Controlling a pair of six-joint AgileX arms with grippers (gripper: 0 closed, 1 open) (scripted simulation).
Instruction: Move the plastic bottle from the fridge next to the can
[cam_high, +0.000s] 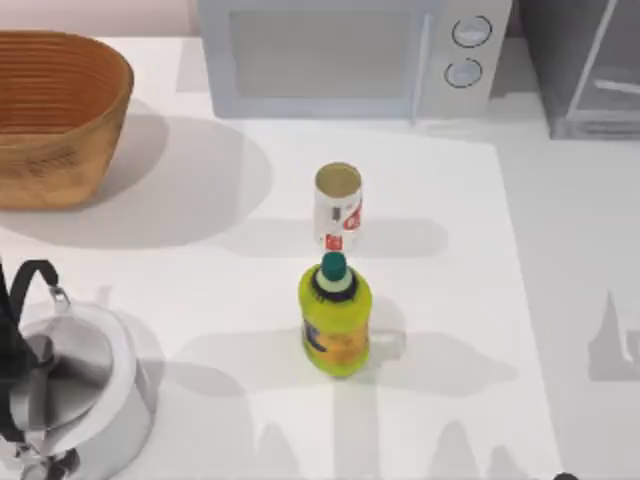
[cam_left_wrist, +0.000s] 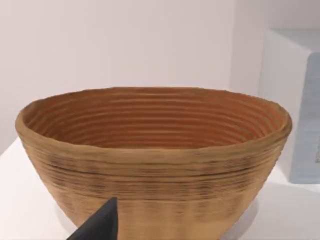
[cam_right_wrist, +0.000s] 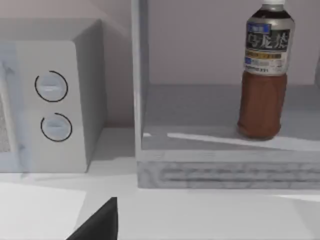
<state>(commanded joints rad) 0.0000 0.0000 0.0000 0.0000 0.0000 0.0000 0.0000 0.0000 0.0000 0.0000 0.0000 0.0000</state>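
The plastic bottle stands upright inside the fridge; whether either gripper is apart, I cannot tell.

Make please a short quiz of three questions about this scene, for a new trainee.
1. True or false: the plastic bottle stands upright inside the fridge.
2. What stands nearest the can? A) wicker basket B) yellow-green bottle C) kettle
3. Fill in: the appliance with two round dials is the ____.

Key: 1 true. 2 B, the yellow-green bottle. 3 microwave.
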